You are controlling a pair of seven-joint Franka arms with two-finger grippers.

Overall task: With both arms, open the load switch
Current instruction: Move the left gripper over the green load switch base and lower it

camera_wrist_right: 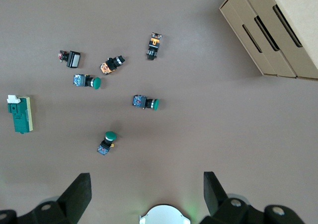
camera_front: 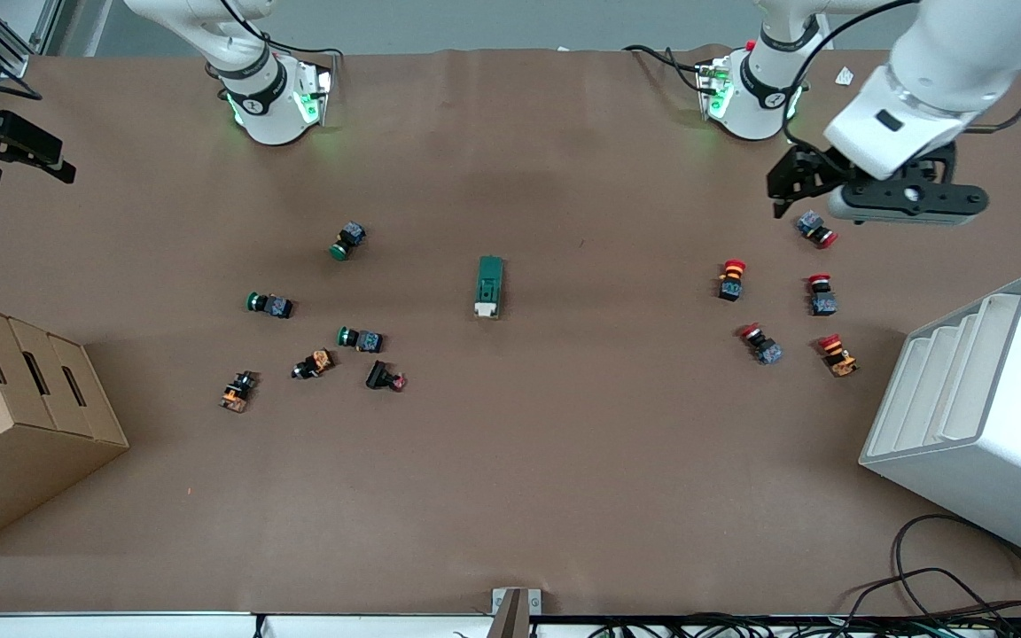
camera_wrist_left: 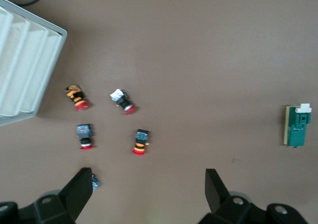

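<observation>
The load switch lies mid-desk, white lever end nearer the front camera. The left gripper hangs over the red push buttons, fingers spread wide and empty. The right gripper waits high up, fingers equally open, holding nothing.

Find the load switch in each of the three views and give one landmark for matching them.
Front view: the load switch lies alone mid-table, between the green and red button groups, white lever end nearer the camera.
Left wrist view: at the picture's edge, apart from the red buttons.
Right wrist view: at the picture's edge, beside the green buttons.
Shared landmark: the switch's white lever, seen in all three.
</observation>
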